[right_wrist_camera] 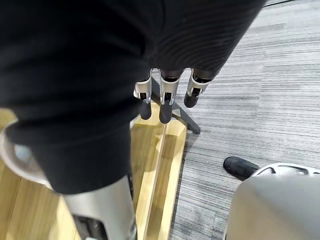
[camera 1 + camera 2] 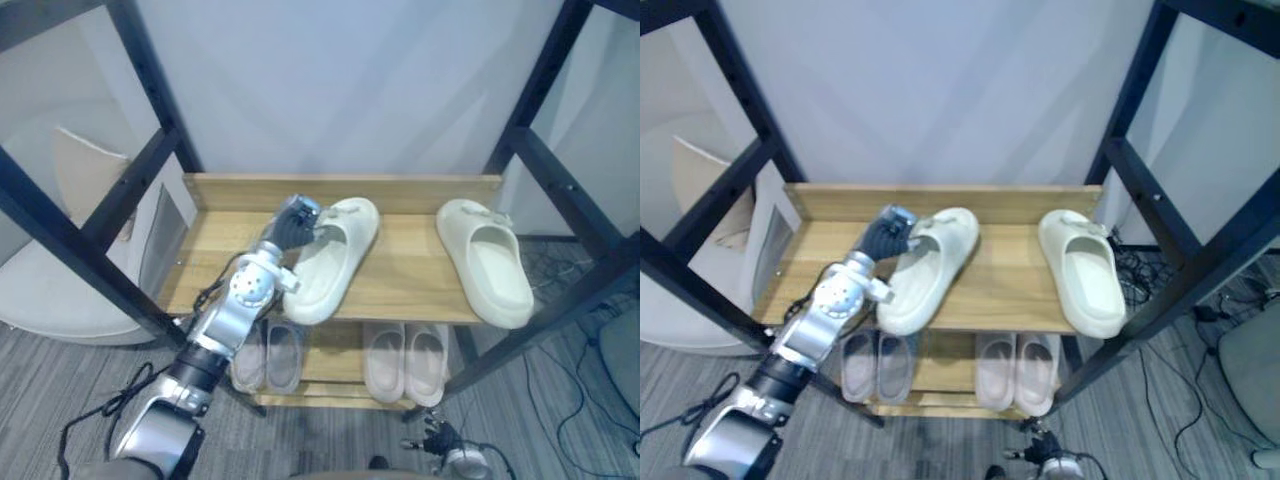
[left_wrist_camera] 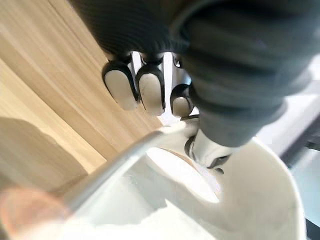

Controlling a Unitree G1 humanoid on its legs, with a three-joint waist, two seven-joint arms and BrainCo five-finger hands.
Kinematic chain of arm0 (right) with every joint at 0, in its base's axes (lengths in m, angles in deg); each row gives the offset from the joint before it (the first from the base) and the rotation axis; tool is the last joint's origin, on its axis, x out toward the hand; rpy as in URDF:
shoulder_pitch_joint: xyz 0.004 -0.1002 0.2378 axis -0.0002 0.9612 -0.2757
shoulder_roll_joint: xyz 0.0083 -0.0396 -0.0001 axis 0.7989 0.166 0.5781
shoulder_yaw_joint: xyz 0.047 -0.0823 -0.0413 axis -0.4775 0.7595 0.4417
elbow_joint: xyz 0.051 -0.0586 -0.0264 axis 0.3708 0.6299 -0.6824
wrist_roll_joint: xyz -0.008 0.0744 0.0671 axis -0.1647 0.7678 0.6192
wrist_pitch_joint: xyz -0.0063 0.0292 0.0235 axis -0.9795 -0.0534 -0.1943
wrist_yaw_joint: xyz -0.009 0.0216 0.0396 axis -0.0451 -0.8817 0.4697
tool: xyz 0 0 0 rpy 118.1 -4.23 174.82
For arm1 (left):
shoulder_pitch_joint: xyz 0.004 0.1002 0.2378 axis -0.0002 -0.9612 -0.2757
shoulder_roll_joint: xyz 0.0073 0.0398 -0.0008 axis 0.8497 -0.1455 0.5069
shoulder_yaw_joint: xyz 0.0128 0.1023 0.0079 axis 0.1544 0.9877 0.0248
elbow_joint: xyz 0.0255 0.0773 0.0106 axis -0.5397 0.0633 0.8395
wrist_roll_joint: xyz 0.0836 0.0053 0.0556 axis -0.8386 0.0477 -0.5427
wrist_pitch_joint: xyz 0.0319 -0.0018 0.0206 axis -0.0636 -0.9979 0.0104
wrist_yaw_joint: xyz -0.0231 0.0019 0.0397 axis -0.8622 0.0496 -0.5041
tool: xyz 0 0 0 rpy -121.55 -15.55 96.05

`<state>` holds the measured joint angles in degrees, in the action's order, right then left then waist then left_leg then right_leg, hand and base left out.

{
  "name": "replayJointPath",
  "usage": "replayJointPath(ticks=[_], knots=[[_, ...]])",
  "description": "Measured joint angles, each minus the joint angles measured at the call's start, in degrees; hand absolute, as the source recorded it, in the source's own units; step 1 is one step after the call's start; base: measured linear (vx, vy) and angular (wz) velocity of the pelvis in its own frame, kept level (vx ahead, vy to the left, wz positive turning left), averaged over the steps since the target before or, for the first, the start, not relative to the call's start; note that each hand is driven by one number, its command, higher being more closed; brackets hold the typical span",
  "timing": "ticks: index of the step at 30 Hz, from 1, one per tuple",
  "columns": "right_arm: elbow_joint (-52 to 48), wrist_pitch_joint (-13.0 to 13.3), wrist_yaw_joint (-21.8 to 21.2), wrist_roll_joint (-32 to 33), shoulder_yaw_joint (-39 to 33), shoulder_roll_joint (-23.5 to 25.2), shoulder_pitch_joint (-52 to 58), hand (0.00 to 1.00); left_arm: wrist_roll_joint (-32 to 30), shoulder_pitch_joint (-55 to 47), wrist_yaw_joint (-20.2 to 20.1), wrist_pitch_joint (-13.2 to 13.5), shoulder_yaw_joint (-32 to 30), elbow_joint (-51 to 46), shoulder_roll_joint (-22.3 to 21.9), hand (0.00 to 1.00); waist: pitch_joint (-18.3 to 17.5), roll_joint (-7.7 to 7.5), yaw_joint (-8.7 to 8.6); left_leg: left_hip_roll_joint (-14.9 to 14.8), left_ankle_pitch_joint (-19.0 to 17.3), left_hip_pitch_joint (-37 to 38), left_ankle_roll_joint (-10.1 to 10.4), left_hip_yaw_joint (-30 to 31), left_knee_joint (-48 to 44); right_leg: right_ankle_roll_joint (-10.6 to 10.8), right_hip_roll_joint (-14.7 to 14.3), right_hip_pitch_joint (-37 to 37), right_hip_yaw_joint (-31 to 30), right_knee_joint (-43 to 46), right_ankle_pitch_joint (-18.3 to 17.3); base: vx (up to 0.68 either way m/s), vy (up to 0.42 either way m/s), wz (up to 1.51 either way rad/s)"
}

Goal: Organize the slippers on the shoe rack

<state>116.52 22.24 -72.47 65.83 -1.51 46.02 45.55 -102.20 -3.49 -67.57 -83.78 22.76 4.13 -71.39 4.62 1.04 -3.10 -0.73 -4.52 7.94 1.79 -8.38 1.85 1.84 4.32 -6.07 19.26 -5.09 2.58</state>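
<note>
Since the cream left slipper looks light, soft and springy, its strap suits gripping; the left robot hand curls there, thumb inside, on the shoe rack top shelf. The right slipper lies well apart. 2 pairs sit below. The right robot hand hangs relaxed, empty.

Left slipper and right slipper apart on top shelf, lower slippers beneath

White wall, black metal frame at both sides, grey striped carpet, white rounded object left.
</note>
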Motion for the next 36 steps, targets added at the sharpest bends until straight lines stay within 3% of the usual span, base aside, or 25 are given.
replayJointPath(ticks=[16,17,26,36], knots=[[1.1,-0.4,0.1,0.4,0.2,-0.6,0.2,0.0,1.2,4.4,0.2,-0.3,2.2,7.0,-4.9,1.0,0.1,0.01,-1.39,-0.5,0.0,0.2,0.0,-0.7,0.0,-0.2,-0.2,0.1,-0.7,0.0,0.2,0.0,0.0,-0.01],[1.1,-0.5,0.1,0.4,0.2,-0.6,0.5,0.0,1.2,5.1,0.3,-0.5,2.3,8.1,-5.4,0.0,0.2,0.03,-1.65,-0.5,0.0,0.2,0.0,-0.7,0.0,-0.2,-0.2,0.1,-0.8,0.0,0.2,0.0,0.0,0.0],[1.0,-0.5,0.7,0.5,0.2,-0.6,1.6,0.0,1.1,7.7,2.5,-1.6,2.6,10.6,-6.7,0.0,0.8,0.09,-2.99,-0.8,0.0,0.7,0.1,-2.2,0.4,-0.3,-0.5,0.4,-1.9,0.0,0.3,-0.02,0.001,-0.07],[0.9,-0.5,1.1,0.5,-0.2,-0.3,2.0,0.0,2.1,8.2,3.4,-1.6,1.6,10.8,-7.4,0.0,1.1,0.14,-3.11,-0.9,0.0,1.2,0.1,-2.9,1.1,-0.3,-0.6,0.5,-2.3,0.0,0.3,-0.01,0.0,-0.03]])
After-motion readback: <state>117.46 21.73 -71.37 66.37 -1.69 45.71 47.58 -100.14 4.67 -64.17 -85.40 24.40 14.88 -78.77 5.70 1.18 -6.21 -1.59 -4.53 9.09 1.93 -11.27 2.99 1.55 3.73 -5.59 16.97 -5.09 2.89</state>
